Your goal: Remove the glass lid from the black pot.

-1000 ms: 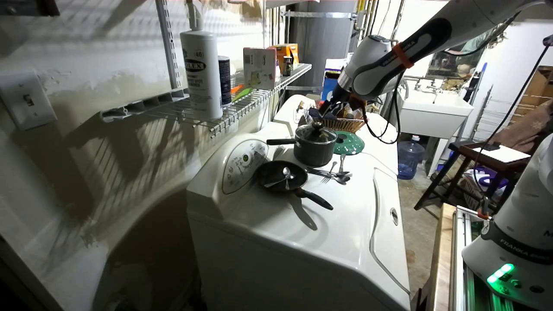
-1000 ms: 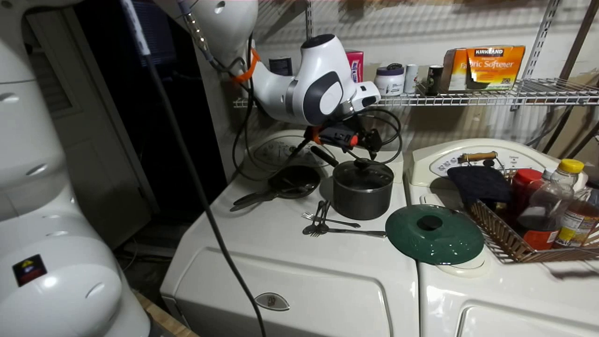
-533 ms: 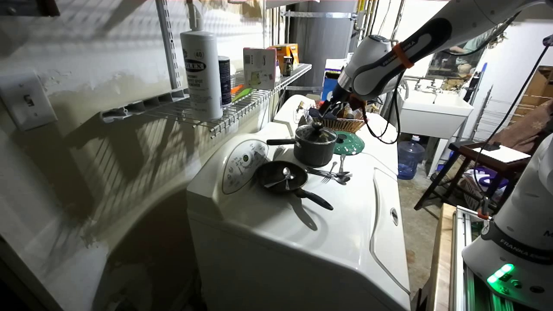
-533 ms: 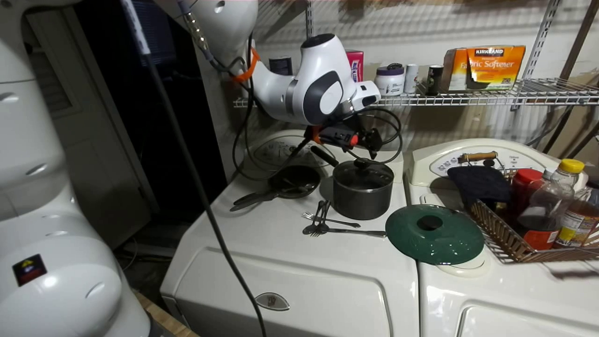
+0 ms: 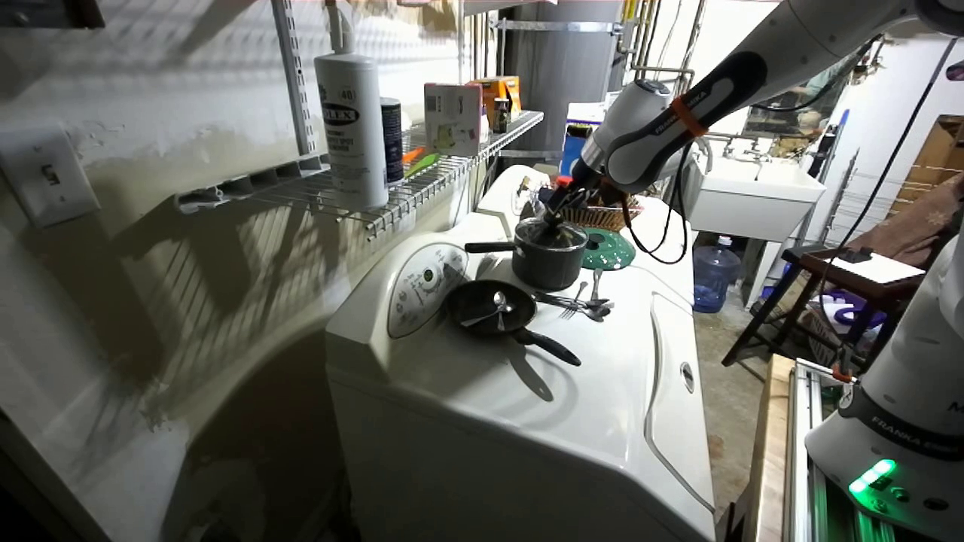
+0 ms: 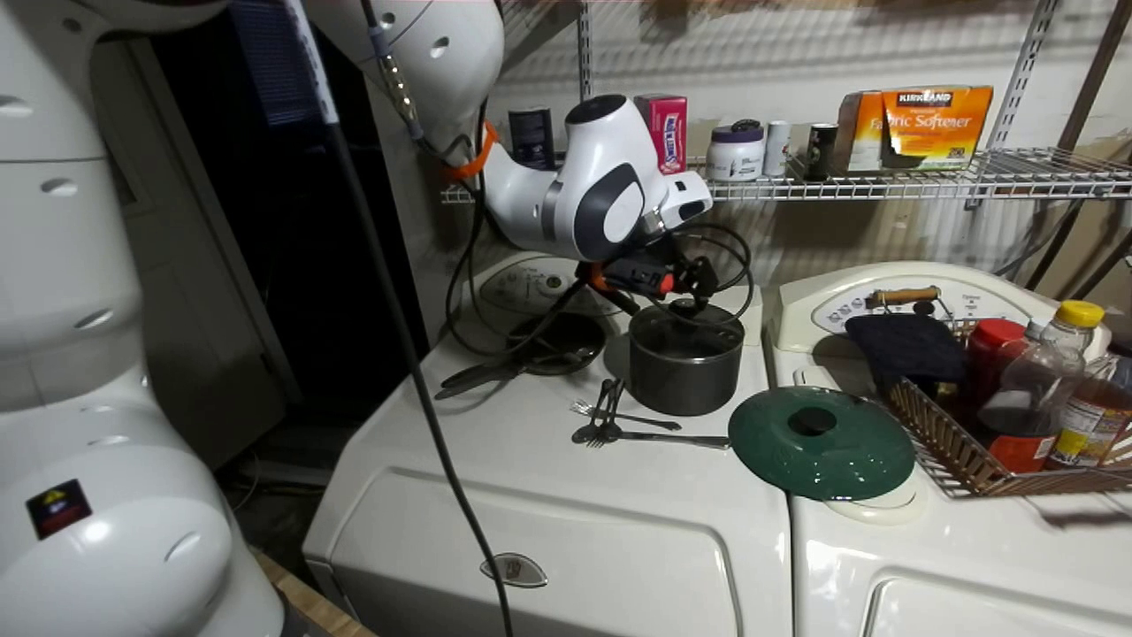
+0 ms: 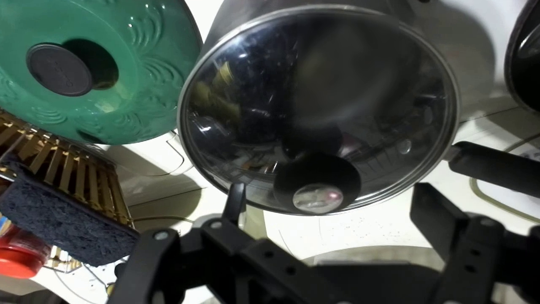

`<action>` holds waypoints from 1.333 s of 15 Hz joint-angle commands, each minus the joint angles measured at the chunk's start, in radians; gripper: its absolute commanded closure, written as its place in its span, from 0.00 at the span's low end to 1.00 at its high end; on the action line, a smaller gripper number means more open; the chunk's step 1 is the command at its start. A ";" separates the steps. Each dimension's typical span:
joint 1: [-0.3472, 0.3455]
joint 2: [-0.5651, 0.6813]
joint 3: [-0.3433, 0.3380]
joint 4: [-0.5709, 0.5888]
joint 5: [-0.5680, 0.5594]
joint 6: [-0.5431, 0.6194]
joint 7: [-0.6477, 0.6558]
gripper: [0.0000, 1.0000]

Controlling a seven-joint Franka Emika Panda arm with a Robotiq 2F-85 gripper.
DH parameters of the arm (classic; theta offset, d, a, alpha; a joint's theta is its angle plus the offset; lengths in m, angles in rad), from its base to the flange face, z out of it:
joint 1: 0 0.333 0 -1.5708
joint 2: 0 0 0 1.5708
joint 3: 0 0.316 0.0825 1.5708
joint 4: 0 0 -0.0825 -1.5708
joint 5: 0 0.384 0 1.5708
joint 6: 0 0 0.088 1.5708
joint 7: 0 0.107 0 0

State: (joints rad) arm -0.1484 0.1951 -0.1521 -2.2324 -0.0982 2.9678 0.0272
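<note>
The black pot [image 6: 685,387] stands upright on the white machine, and it also shows in the other outside picture [image 5: 544,269]. The glass lid [image 7: 371,84] sits on the pot's rim, with its dark knob [image 7: 317,179] upward. My gripper [image 7: 330,192] is open and empty. In the wrist view its fingers stand wide apart, with the knob between them and gaps on both sides. In both exterior views the gripper [image 5: 554,214] is low over the lid, close to the knob. Whether a fingertip touches the lid is hidden.
The pot's handle [image 7: 493,166] points toward the wall. A frying pan [image 6: 557,341] with spoons lies beside the pot. Cutlery [image 6: 654,433] and a green lid [image 6: 858,464] lie in front. A basket [image 6: 951,447] with bottles stands beyond. A wire shelf [image 6: 1017,188] hangs above.
In the last half second the arm has come down, bringing the open gripper from above the lid to the knob's height. The pot and lid have not moved.
</note>
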 commanded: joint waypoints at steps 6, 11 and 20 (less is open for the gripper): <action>0.006 0.112 -0.003 0.059 0.025 0.129 -0.010 0.03; 0.002 0.130 -0.002 0.076 0.031 0.144 -0.012 0.34; 0.011 0.129 -0.019 0.068 0.026 0.131 -0.004 0.27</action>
State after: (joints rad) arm -0.1501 0.3089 -0.1573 -2.1762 -0.0898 3.0981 0.0272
